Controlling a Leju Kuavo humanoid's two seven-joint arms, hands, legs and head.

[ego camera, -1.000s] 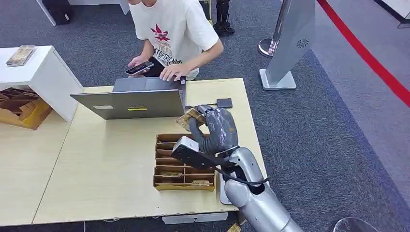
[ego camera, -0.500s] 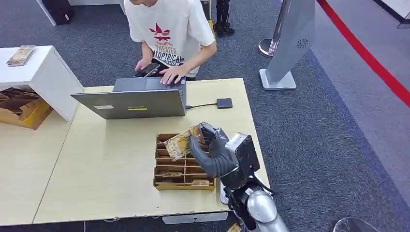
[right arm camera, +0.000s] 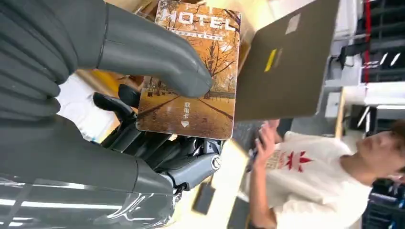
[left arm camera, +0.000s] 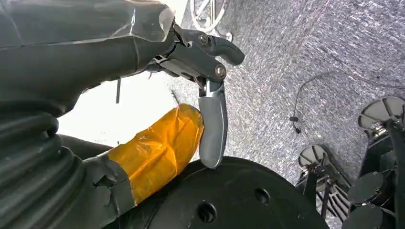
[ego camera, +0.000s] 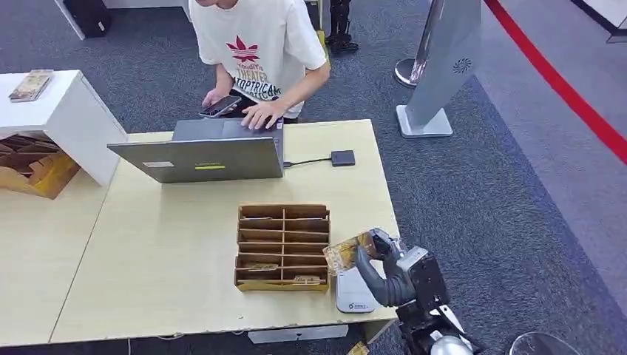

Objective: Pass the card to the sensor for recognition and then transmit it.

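Glossy rectangular card (ego camera: 347, 252), autumn-tree print with "HOTEL" across one end, sits pinched in the right hand (ego camera: 384, 268): thick grey thumb (right arm camera: 153, 55) pressed on the printed face, darker fingers behind it. Head view puts card and hand above the near right corner of the pale wood-laminate counter (ego camera: 163, 251), just right of the brown cardboard divider tray (ego camera: 283, 246) and over a flat white rounded-corner pad (ego camera: 353, 293), the sensor by the look of it; contact with the pad cannot be told. Left hand (left arm camera: 191, 71) hangs above grey speckled carpet, holding nothing, dark fingers spread, yellow tape wrapped on the thumb. Grey matte laptop (ego camera: 203, 151) stands open at the far edge of the counter, a thin cable running to a small dark square box (ego camera: 342, 157). Person (ego camera: 255, 44) in a white printed T-shirt leans over the keyboard, phone (ego camera: 219, 107) in one hand.
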